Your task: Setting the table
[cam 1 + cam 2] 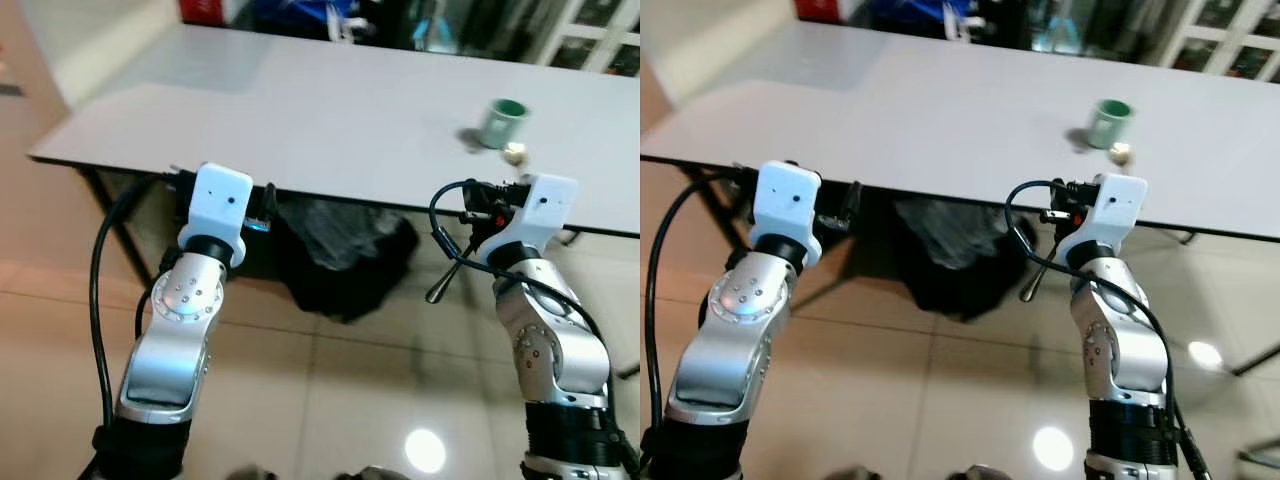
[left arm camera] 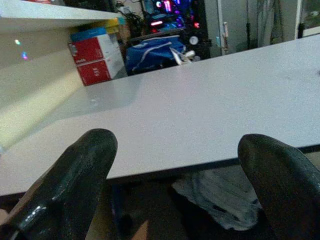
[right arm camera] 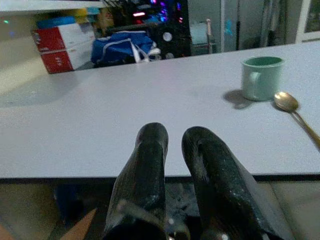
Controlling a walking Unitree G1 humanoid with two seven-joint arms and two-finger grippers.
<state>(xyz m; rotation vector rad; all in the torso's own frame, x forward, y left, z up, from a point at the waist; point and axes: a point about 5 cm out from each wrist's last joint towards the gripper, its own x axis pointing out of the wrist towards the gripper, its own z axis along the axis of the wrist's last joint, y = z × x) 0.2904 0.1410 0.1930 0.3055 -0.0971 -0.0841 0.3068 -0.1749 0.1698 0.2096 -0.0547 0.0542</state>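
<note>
Both my arms are raised in front of me, wrists just short of the near desk edge, tile floor (image 1: pixel 330 400) below w/ a bright light spot on it. My left gripper (image 2: pixel 175 165) sits at the desk's near edge toward its left end; its fingers (image 2: pixel 75 180) are spread wide apart, nothing btwn them. My right gripper (image 3: pixel 175 150) is at the same edge further right; its fingers (image 3: pixel 150 165) are nearly together w/ just a narrow slit, holding nothing, tips above the desk rim.

Under the desk, btwn my arms, a dark crumpled bag (image 1: pixel 340 255) lies on the floor.

The white desk (image 1: pixel 300 110) stretches ahead. On its right part, beyond my right gripper, a green mug (image 3: pixel 261 77) stands upright, handle facing left in the wrist view. A gold-ish spoon (image 3: pixel 292 110) lies just beside it on the near-right side, bowl close to the mug base but apart from it, handle running toward the desk edge.

Past the far edge: red-and-white boxes (image 2: pixel 97 57) stacked, a blue bag (image 3: pixel 127 45) w/ white straps, then dark clutter w/ coloured lights, too blurry to tell.
</note>
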